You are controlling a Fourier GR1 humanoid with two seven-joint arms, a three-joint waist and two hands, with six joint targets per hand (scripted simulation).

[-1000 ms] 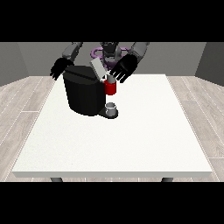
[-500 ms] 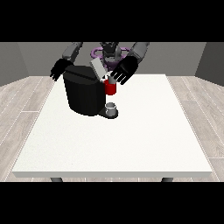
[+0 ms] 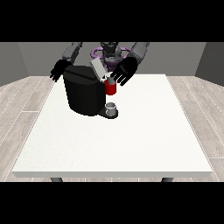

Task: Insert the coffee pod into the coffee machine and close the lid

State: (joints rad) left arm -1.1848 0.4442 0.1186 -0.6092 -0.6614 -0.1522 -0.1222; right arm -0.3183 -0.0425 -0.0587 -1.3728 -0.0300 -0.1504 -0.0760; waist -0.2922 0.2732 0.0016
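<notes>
White tabletop (image 3: 131,140) fills most of the view, with grey floor around it. On it stands the black coffee machine (image 3: 85,94), its grey lid (image 3: 98,69) tilted up. A red thing at the machine (image 3: 110,88) sits at its front, above a small grey cup (image 3: 111,108). The hand at the view's right (image 3: 124,71) hovers just beside the lid, fingers spread open. The hand at the view's left (image 3: 59,70) hangs behind the machine, fingers relaxed. The grey coffee pod sits in the top of the red thing.

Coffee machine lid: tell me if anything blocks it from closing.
The lid stands tilted up over the coffee machine. The hand at the view's right hovers beside it, above a red thing at the machine. The grey coffee pod lies under the lid, in the top of the red thing; the opening itself is hidden.
</notes>
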